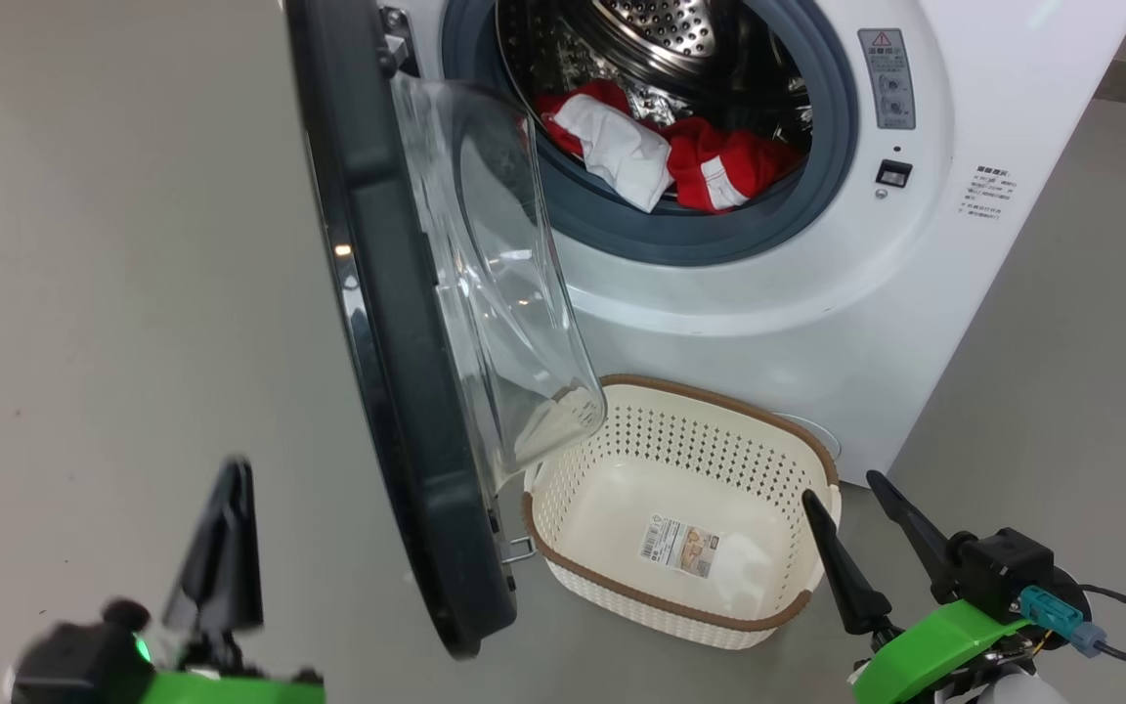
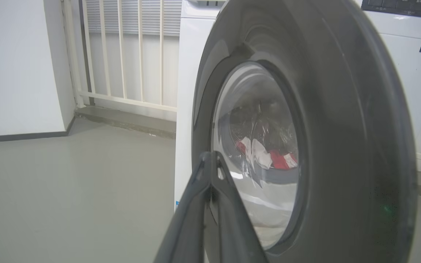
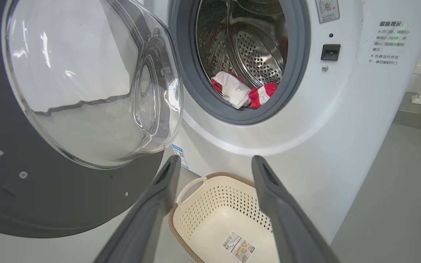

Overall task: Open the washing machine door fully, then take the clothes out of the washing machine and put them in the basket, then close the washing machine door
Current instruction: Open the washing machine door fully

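Left fingers (image 1: 221, 548): pressed together, empty, lower left, near the door's outer face.
Right fingers (image 1: 832, 557): apart, empty, lower right, beside the basket (image 1: 719, 396).
Door (image 1: 397, 391): part-open, centre; bear on black rim, not glass, along hinge arc.
Clothes (image 1: 661, 147): inside washing machine (image 1: 817, 293), upper centre.
Surroundings: grey floor (image 1: 84, 293); white railing (image 2: 122, 54) behind.

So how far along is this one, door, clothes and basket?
Done: the washing machine door is unlatched and swung out, about square to the washing machine, perhaps not fully. In hand: the left end effector, shut, is by the door's outer face, likely to push it wider; the right end effector hangs open beside the basket. Left: the clothes lie in the drum, the basket is empty, and the door needs closing.
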Robot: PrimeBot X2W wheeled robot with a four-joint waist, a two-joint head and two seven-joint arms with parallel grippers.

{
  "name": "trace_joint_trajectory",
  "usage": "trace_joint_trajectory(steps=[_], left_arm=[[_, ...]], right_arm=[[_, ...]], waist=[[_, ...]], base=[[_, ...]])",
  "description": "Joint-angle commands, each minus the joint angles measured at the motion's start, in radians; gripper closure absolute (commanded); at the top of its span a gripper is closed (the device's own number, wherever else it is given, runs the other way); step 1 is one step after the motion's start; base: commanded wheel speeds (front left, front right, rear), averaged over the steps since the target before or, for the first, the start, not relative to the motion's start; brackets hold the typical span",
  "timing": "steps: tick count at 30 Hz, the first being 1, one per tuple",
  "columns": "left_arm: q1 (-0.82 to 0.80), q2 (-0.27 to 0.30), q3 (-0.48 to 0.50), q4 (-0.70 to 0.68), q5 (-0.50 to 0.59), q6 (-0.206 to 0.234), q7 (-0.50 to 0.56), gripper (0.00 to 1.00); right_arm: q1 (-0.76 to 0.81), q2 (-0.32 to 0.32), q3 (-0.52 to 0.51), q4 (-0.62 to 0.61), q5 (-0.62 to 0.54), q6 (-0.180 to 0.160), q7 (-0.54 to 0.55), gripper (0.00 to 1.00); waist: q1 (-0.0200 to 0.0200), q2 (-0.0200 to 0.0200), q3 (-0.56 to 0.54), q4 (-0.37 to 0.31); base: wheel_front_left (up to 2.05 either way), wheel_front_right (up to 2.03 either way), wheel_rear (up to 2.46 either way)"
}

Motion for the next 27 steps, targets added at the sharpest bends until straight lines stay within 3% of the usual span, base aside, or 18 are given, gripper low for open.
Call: trace_joint_trajectory(steps=[1,6,12,19,27], left_arm=[[-0.062,0.012,0.026,-0.119,0.005,0.013,-0.009,1.00],[-0.080,0.012,-0.069,-0.293,0.009,0.021,-0.009,1.00],[-0.059,0.012,-0.241,-0.334,0.004,0.015,-0.009,1.00],[-0.021,0.012,-0.422,-0.201,-0.043,0.009,-0.009,1.00],[-0.039,0.012,-0.444,-0.024,-0.112,0.044,-0.009,1.00]], right_arm=[[-0.007,-0.003,0.014,-0.026,-0.009,0.005,-0.009,0.00],[-0.013,-0.003,0.012,-0.027,-0.011,0.005,-0.009,0.00],[-0.014,-0.002,0.017,-0.027,-0.011,0.005,-0.009,0.00],[-0.011,0.003,0.023,-0.028,-0.010,0.005,-0.009,0.00],[-0.012,0.006,0.027,-0.025,-0.006,0.005,-0.009,0.00]], waist=[[-0.0001,0.0000,0.002,0.001],[-0.0001,0.0000,0.006,0.000],[-0.0001,0.0000,0.006,-0.008],[-0.0001,0.0000,0.007,-0.016],[-0.0001,0.0000,0.001,-0.021]], base=[[0.00,0.00,0.00],[0.00,0.00,0.00],[0.00,0.00,0.00],[0.00,0.00,0.00],[0.00,0.00,0.00]])
